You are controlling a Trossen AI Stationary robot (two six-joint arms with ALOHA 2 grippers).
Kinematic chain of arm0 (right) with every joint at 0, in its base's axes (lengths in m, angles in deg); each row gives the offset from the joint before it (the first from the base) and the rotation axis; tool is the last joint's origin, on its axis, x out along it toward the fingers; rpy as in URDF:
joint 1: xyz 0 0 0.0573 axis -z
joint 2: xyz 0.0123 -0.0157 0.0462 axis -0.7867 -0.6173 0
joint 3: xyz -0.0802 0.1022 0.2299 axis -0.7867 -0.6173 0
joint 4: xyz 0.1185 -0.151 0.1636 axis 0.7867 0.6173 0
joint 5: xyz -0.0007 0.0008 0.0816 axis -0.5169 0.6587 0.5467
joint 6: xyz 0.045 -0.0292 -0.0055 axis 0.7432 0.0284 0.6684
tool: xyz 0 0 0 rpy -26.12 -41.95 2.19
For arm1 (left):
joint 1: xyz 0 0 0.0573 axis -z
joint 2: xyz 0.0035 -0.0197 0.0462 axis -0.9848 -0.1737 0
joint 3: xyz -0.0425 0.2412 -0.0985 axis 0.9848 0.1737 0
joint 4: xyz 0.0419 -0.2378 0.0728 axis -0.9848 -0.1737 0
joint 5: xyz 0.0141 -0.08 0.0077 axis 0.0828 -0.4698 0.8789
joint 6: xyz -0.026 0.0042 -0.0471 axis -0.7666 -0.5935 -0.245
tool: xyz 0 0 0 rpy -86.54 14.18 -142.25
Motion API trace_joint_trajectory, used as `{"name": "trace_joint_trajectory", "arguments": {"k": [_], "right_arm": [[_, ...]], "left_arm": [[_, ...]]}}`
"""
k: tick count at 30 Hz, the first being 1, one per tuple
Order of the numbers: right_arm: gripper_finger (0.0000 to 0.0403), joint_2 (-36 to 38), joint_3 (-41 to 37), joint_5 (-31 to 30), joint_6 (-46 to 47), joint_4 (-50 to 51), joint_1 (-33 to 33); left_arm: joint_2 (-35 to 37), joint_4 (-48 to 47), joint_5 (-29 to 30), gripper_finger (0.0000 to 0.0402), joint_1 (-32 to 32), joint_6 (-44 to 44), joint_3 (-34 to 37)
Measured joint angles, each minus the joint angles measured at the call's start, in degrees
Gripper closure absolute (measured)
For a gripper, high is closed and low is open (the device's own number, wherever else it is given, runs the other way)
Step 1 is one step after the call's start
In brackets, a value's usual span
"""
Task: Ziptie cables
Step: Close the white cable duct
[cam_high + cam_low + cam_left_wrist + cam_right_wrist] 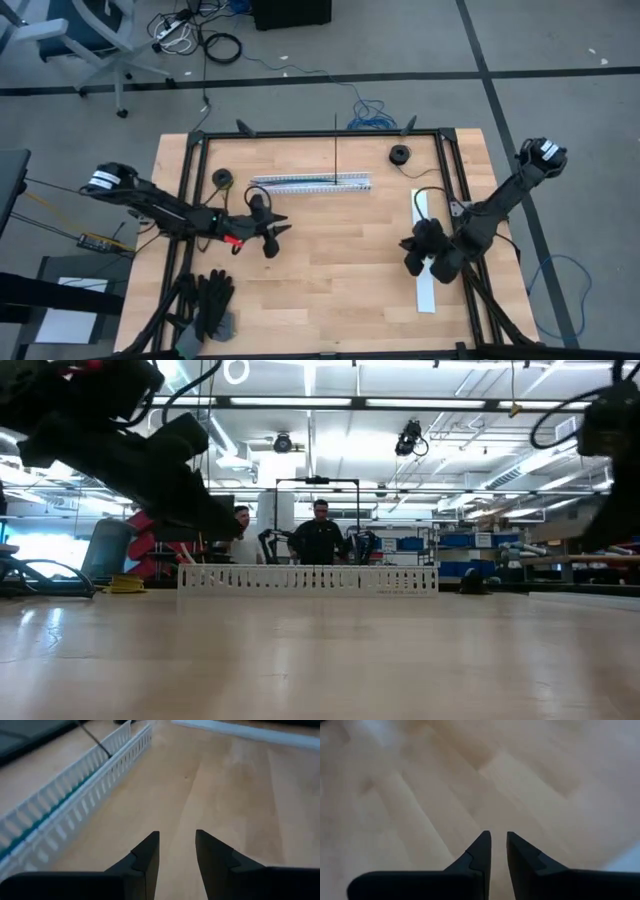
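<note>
Cables (30, 827) seemingly in channel (65, 795), outside jaws.

Left claw (177, 851) low and empty, fingers slightly apart, right claw (499, 847) empty, fingers narrowly apart

You see the long white slotted channel (308, 578) lying across the wooden bench (320, 660). A dark arm (120, 440) hangs over its near-left end. Behind it, two people (320, 535) stand in the bright workshop.
</note>
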Motion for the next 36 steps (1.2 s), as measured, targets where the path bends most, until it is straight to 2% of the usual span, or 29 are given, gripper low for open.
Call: {"name": "trace_joint_trajectory", "arguments": {"k": [6,12,17,21,27,32,36], "right_arm": [[0.0392,0.2,0.0,4.9,14.4,11.3,-0.9],[0.0397,2.3,0.0,2.5,17.9,19.8,0.4],[0.0397,2.9,0.0,-7.7,13.5,20.4,0.8],[0.0398,2.6,0.0,-14.8,10.6,20.3,1.1],[0.0397,2.6,0.0,-15.9,8.8,19.5,2.7],[0.0397,2.6,0.0,-16.5,7.1,16.9,4.0],[0.0397,2.6,0.0,-18.0,3.8,14.7,5.0]], "left_arm": [[-5.8,10.6,0.5,0.03,-4.2,10.9,-0.1],[-6.5,13.8,-1.5,0.03,-11.2,18.3,-0.6],[-6.5,5.8,-9.9,0.03,-17.2,22.0,-6.3],[-6.5,-2.9,-11.6,0.03,-19.5,24.3,-11.8],[-6.5,-15.2,-14.3,0.0292,-22.6,32.1,-20.8],[-6.5,-22.7,-16.2,0.0266,-26.0,34.8,-27.6],[-7.5,-23.9,-16.2,0.0238,-28.9,36.7,-29.7]]}}
